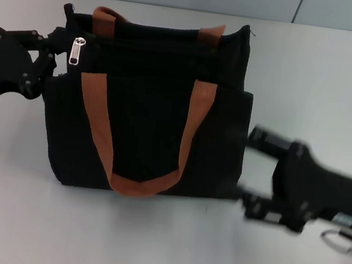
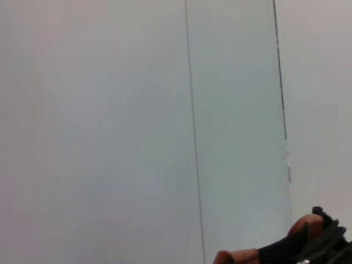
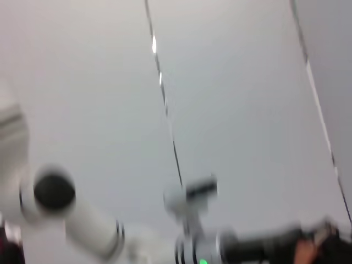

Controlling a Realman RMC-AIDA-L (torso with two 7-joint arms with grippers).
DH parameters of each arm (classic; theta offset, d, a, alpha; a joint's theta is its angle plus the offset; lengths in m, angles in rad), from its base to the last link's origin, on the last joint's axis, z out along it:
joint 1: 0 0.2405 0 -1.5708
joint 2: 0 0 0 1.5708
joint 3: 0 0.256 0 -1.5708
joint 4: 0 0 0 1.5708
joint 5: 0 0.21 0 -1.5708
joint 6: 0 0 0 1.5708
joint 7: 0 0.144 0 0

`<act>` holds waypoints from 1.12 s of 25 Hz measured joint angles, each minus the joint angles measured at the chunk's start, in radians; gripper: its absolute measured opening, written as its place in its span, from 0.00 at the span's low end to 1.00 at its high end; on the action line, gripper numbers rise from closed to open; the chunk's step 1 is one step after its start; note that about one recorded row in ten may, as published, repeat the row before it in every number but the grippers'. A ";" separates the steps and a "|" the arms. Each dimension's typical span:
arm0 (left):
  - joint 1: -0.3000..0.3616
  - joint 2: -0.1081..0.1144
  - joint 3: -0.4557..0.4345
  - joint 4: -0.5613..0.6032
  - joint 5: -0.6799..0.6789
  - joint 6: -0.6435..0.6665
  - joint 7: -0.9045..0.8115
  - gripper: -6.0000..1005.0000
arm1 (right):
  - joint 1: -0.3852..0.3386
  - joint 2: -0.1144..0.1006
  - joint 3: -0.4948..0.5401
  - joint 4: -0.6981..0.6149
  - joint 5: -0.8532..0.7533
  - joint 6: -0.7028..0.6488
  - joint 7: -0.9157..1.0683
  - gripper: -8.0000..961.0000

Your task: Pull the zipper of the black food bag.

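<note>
The black food bag stands on the table in the head view, with two orange-brown loop handles. The zipper, a small silver pull tab, hangs at the bag's top left corner. My left gripper is at the bag's left side, right next to the zipper, with its fingers closing on the bag's edge. My right gripper is open and empty just right of the bag's lower right corner, blurred by motion. A corner of the bag shows in the left wrist view.
The bag sits on a pale grey table with a wall behind it. The right wrist view shows the wall and a white robot arm segment, blurred.
</note>
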 joint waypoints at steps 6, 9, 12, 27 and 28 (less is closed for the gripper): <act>-0.005 -0.012 -0.003 0.000 -0.003 0.003 0.000 0.05 | 0.073 -0.004 0.008 -0.121 0.076 -0.011 0.405 0.82; -0.008 -0.012 -0.003 0.000 -0.003 0.003 0.000 0.03 | 0.129 -0.006 0.024 -0.187 0.077 0.023 0.596 0.82; -0.010 -0.012 -0.003 0.000 -0.003 0.003 0.000 0.02 | 0.197 -0.016 0.022 -0.228 0.075 0.067 0.741 0.82; -0.010 -0.011 -0.004 0.000 -0.010 0.002 -0.005 0.03 | 0.497 -0.057 -0.028 -0.261 -0.135 0.311 1.191 0.74; -0.009 -0.010 -0.004 0.000 -0.011 0.003 -0.005 0.03 | 0.508 -0.056 -0.028 -0.261 -0.151 0.316 1.211 0.71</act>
